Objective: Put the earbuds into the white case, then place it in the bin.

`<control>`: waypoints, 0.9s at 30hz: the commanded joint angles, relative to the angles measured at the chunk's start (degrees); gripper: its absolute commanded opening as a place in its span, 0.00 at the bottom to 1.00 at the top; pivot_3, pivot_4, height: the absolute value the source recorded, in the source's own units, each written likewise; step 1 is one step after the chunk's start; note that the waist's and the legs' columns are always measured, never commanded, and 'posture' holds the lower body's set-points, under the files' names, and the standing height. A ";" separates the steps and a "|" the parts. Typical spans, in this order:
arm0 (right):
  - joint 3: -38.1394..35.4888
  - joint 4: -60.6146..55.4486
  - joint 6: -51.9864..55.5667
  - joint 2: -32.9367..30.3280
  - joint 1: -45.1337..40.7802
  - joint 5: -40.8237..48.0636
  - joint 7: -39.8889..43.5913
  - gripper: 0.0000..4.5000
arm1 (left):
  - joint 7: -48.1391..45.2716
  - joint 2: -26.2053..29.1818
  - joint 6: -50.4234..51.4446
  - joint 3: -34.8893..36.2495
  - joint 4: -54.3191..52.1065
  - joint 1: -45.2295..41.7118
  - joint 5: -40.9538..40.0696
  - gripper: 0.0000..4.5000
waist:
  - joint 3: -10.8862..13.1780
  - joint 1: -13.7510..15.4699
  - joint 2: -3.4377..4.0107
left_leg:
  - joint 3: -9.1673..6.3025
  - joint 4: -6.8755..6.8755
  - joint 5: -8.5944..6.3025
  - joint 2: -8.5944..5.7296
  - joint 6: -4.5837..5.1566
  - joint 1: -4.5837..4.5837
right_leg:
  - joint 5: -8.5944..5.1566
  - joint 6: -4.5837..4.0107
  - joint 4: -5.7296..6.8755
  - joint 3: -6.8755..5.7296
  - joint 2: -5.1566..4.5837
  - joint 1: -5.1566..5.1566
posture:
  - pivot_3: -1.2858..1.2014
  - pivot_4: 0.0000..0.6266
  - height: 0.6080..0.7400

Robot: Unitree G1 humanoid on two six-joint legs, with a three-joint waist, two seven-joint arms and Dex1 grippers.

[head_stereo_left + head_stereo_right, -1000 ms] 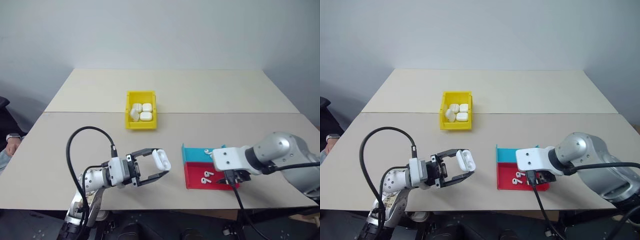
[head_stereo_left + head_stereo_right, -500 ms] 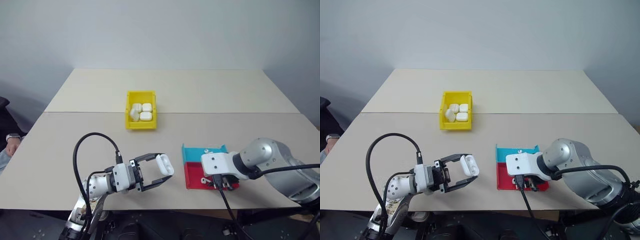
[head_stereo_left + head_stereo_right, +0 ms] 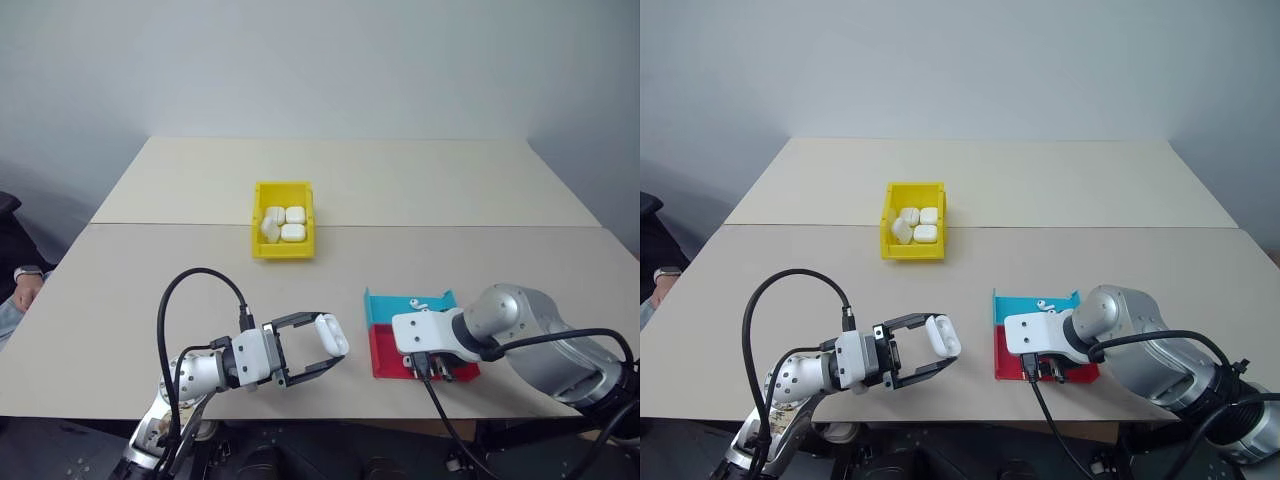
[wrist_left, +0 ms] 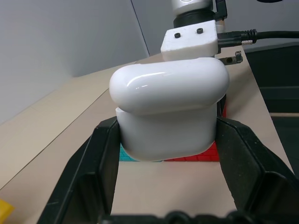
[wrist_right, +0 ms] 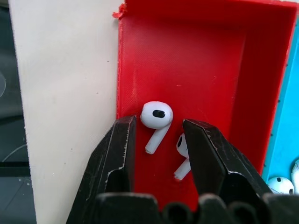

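The right gripper point(image 5: 158, 140) is straddling an earbud point(image 5: 155, 117), jaws apart. It's looking tiny, glossy, slippery; pinch its bulb. The left gripper point(image 4: 167, 140) is clamping the case point(image 4: 169, 107).

Two beige tables point(image 3: 420, 180) pushed together, plain pale wall point(image 3: 320, 60) behind

Head stereo pair: set high, facing forward and down over the table point(image 3: 420, 185); far enough to take in the yellow bin point(image 3: 282, 221), the teal and red tray point(image 3: 384, 322) and both arms.
Left wrist view: looking along the left gripper point(image 4: 166, 140), very near the white case point(image 4: 169, 105); facing the right arm's white mount point(image 4: 191, 39) and the tray's edge.
Right wrist view: looking steeply down into the tray's red compartment point(image 5: 196, 51), very near two earbuds point(image 5: 156, 116) there.
Shared: tray in all views; case in head and left wrist views.
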 commanded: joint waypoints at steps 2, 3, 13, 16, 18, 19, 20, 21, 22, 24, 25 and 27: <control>-0.29 -0.67 1.25 0.47 -0.96 -0.71 0.03 0.44 | 0.73 0.23 0.17 -0.57 -2.68 -0.09 -0.19 0.62 | 0.00 -0.02 0.00 | 0.00 -0.01 0.00 0.00 0.00 0.00 | 0.00 0.00 0.00 0.00 0.00 -0.01 | 0.52 0.24 1.00; -0.28 -0.70 1.45 0.52 -0.94 -0.73 0.07 0.44 | 0.76 0.23 0.08 -0.60 -2.65 -0.12 -0.14 0.62 | 0.00 -0.01 0.00 | 0.00 -0.02 0.00 0.00 0.00 0.00 | 0.00 0.00 0.00 0.00 0.00 -0.01 | 0.52 0.24 1.00; 0.67 -0.26 2.92 1.42 -1.51 -1.52 0.49 0.44 | 1.01 0.41 0.15 -0.63 -2.09 -0.41 -0.09 0.62 | 0.00 -0.02 0.00 | 0.00 -0.02 0.00 0.00 0.00 0.00 | 0.00 0.00 -0.01 0.00 0.00 0.00 | 0.52 0.24 1.00; 0.64 -0.18 2.98 1.52 -1.57 -1.51 0.62 0.35 | 1.05 0.37 0.13 -0.70 -1.90 -0.60 -0.01 0.62 | 0.00 -0.02 0.00 | 0.00 -0.02 0.00 0.00 0.00 0.00 | 0.00 0.00 -0.01 0.00 0.00 0.00 | 0.52 0.24 1.00; 0.53 -0.42 2.62 1.31 -1.29 -1.48 0.65 0.24 | 1.00 0.49 0.27 -0.84 -2.05 -0.54 0.10 0.62 | 0.00 -0.01 0.00 | 0.00 -0.02 0.00 0.00 0.00 0.00 | 0.00 0.00 -0.01 0.00 0.00 -0.01 | 0.52 0.24 1.00; 0.49 -0.59 2.52 1.19 -1.13 -1.48 0.66 0.24 | 0.77 0.67 0.29 -0.93 -2.22 -0.43 0.00 0.62 | 0.00 0.00 0.00 | 0.00 -0.02 0.00 0.00 0.00 0.00 | 0.00 0.00 -0.01 0.00 0.00 0.00 | 0.52 0.24 1.00; 0.39 -0.82 2.46 1.07 -0.94 -1.38 0.70 0.24 | 0.54 0.83 0.22 -1.01 -2.41 -0.30 -0.15 0.62 | 0.00 0.00 0.00 | 0.00 -0.02 0.00 0.00 0.00 0.00 | 0.00 0.00 -0.01 0.00 0.00 0.00 | 0.52 0.24 1.00; 0.28 -1.03 2.42 0.98 -0.78 -1.25 0.76 0.24 | 0.46 0.92 0.15 -1.06 -2.55 -0.19 -0.26 0.62 | 0.00 0.00 0.00 | 0.00 -0.02 0.00 0.00 0.00 0.00 | 0.00 0.00 -0.01 0.00 0.00 -0.01 | 0.52 0.24 1.00; 0.25 -1.17 2.36 0.90 -0.67 -1.26 0.75 0.24 | 0.55 1.01 0.24 -1.07 -2.63 -0.15 -0.27 0.62 | 0.00 0.00 0.00 | 0.00 -0.02 0.00 0.00 0.00 0.00 | 0.00 0.00 -0.01 0.00 0.00 -0.01 | 0.52 0.24 1.00; 0.39 -1.10 2.20 0.90 -0.64 -1.49 0.67 0.24 | 0.52 1.11 0.02 -1.02 -2.27 -0.31 -0.30 0.62 | 0.00 0.00 0.00 | 0.00 -0.02 0.00 0.00 0.00 0.00 | 0.00 0.00 -0.02 0.00 0.00 -0.01 | 0.52 0.24 1.00; 0.50 -0.90 2.13 1.01 -0.69 -1.63 0.58 0.24 | 0.45 1.10 -0.24 -0.99 -1.93 -0.46 -0.31 0.62 | 0.00 0.00 0.00 | 0.00 -0.02 0.00 0.00 0.00 0.00 | 0.00 0.00 -0.02 0.00 0.00 -0.01 | 0.52 0.24 1.00; 0.75 -0.44 2.08 1.33 -0.88 -1.95 0.32 0.24 | 0.64 1.08 0.07 -0.90 -1.58 -0.69 -0.19 0.62 | 0.00 0.00 0.00 | 0.00 -0.02 0.00 0.00 0.00 0.00 | 0.00 0.00 -0.02 0.00 0.00 -0.01 | 0.52 0.24 1.00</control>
